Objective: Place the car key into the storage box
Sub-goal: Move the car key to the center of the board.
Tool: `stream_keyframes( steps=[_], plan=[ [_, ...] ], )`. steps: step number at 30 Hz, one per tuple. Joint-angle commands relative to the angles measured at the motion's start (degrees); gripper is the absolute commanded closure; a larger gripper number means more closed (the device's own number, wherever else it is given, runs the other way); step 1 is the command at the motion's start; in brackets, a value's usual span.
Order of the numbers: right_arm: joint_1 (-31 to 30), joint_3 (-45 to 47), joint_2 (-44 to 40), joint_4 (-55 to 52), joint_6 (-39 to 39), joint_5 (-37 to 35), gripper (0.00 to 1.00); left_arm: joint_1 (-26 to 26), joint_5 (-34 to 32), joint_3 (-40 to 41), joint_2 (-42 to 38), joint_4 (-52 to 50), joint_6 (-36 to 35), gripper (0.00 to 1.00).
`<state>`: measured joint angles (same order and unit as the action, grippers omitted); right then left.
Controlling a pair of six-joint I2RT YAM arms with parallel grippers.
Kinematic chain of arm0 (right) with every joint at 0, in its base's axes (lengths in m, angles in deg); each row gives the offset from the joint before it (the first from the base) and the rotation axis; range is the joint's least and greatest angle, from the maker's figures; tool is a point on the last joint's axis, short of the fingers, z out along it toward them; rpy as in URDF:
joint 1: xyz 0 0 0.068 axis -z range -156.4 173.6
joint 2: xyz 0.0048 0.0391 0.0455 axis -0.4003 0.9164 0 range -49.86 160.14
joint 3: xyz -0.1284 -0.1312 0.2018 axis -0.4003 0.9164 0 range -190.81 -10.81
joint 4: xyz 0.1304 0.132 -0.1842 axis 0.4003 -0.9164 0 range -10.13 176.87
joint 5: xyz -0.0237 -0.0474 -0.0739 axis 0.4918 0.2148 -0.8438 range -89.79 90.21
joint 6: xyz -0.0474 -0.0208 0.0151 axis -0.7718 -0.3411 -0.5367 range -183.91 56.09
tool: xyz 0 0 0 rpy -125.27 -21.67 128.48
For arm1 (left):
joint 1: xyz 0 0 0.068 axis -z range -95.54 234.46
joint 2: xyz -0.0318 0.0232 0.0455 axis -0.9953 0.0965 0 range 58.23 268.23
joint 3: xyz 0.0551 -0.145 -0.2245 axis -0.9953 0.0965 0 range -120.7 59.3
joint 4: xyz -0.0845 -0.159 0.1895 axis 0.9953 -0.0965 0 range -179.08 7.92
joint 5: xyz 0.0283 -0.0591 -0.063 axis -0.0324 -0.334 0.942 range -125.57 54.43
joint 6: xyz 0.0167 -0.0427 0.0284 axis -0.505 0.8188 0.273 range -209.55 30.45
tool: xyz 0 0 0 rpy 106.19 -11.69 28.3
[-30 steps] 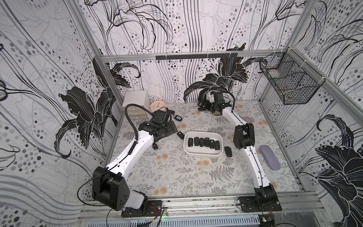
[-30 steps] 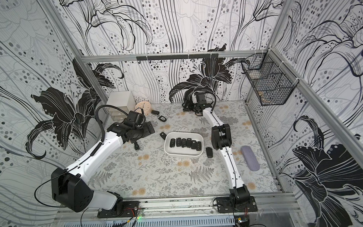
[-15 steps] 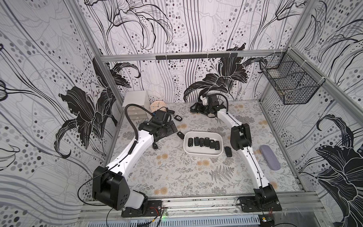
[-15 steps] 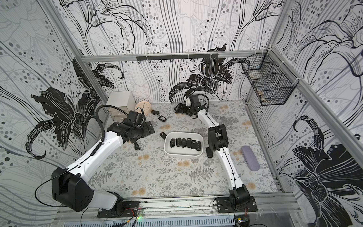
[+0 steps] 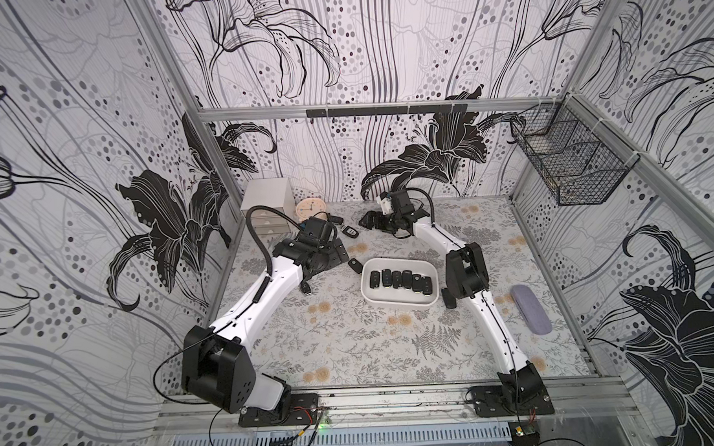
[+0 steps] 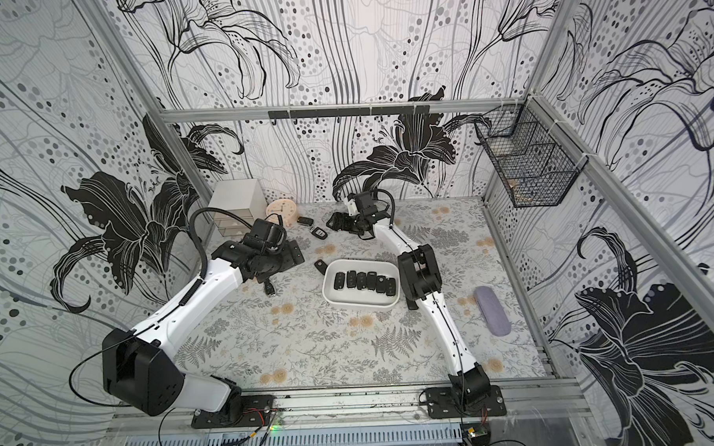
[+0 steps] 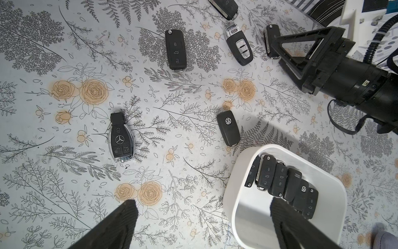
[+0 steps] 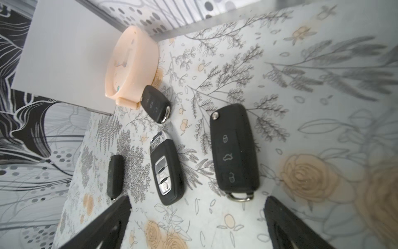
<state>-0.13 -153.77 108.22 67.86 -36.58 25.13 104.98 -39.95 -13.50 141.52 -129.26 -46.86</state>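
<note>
A: What is seen to have changed over the last second?

B: Nothing close in. The storage box (image 5: 399,307) is left mid-table with 6 fobs lined up inside. The left fingers (image 7: 116,226) are kept spread wide and empty near it, with a star-badged key (image 7: 120,138) and a VW-badged key (image 7: 228,128) in view below. Only the right arm has been swung, across the far end of the table toward the corner with the clock.

A: And how are the right fingers held?

B: The right fingers (image 8: 107,220) are held fully apart, and nothing is gripped between them. They have been brought low over a cluster of loose keys. A 3-button car key (image 8: 234,151) and a silver-trimmed car key (image 8: 167,170) lie flat on the table just ahead of the tips, side by side and not touching. A slim dark key (image 8: 115,174) is seen beside the silver-trimmed one. Farther off, a small flip key (image 8: 155,103) is seen right at the foot of the peach clock (image 8: 131,64).

A: What is meant by that for the task?

B: A fresh pick is judged to be in preparation, and no key is carried yet. Which of the 2 nearest keys is aimed at cannot be told. Once 1 is gripped, it has to be carried back to the box, well apart from this corner, where room is left beside the row.
</note>
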Motion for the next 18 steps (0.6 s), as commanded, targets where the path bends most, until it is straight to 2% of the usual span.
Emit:
stream_keyframes(
  steps=[1, 4, 10, 14, 18],
  plan=[
    [0.6, 1.2, -1.4, -0.1, 1.8, -6.8, 0.0, -0.6, 0.3, 0.5, -1.3, 0.7, -0.3, 0.01],
    [0.6, -1.0, 1.6, 3.4, 5.9, -7.4, 0.0, -0.7, 0.1, 0.5, -1.7, -0.4, -0.5, 0.01],
    [0.4, -11.9, 10.0, 6.0, 11.9, -4.8, 0.0, -0.9, -1.0, 0.5, -3.2, -3.1, -0.5, 0.01],
    [-0.5, -11.7, 10.9, 8.1, 12.6, -2.1, 0.0, -1.0, -1.2, 0.7, -3.5, -4.1, -0.2, 0.01],
    [-2.6, -9.4, 9.9, 7.9, 10.2, -1.4, 0.0, -1.1, -1.0, 1.2, -3.6, -4.1, 0.2, 0.01]
  ],
)
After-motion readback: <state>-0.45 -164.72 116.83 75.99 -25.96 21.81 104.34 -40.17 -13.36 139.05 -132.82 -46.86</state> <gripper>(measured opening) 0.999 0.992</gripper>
